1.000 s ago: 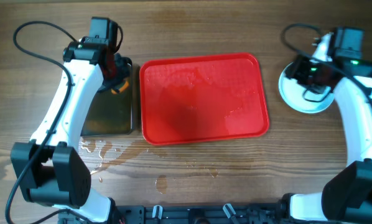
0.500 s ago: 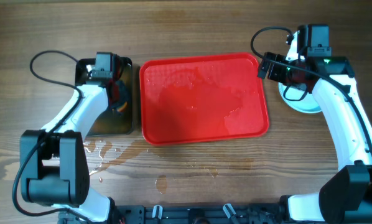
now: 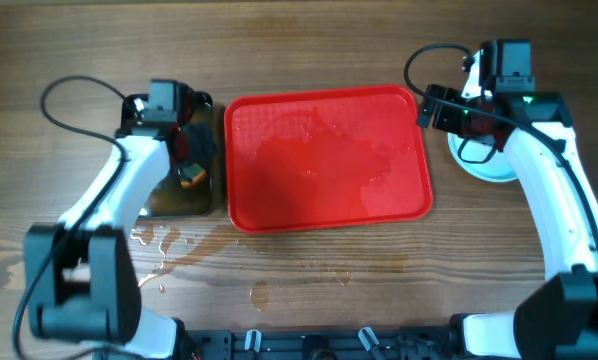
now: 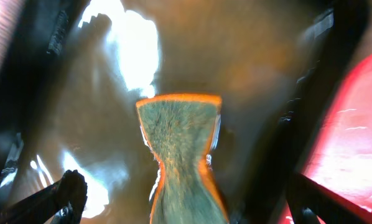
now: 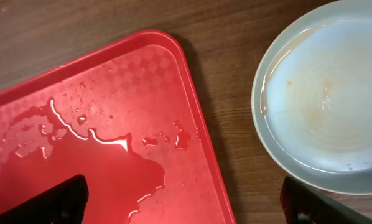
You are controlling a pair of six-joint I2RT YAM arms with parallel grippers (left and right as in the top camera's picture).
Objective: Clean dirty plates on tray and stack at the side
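Observation:
The red tray [image 3: 329, 160] lies mid-table, wet, with no plates on it; its corner [image 5: 111, 124] shows puddles. A pale mint plate [image 5: 323, 93] [image 3: 479, 172] with faint brown streaks rests on the wood just right of the tray, half hidden under my right arm. Whether more plates lie under it I cannot tell. My right gripper [image 3: 431, 108] [image 5: 186, 202] hangs open over the tray's far right corner, holding nothing. My left gripper [image 3: 184, 158] [image 4: 186, 199] is open above a green, orange-edged sponge [image 4: 180, 143], which lies loose in the black pan [image 3: 159, 200].
The black pan [image 4: 248, 62] holds murky brown water and stands against the tray's left side. Water is spilled on the wood [image 3: 169, 255] in front of the pan and tray. Cables loop behind both arms.
The left jaws have opened and the sponge now lies in the pan. The right arm swung left from over the plate to the tray's corner, and is still moving.

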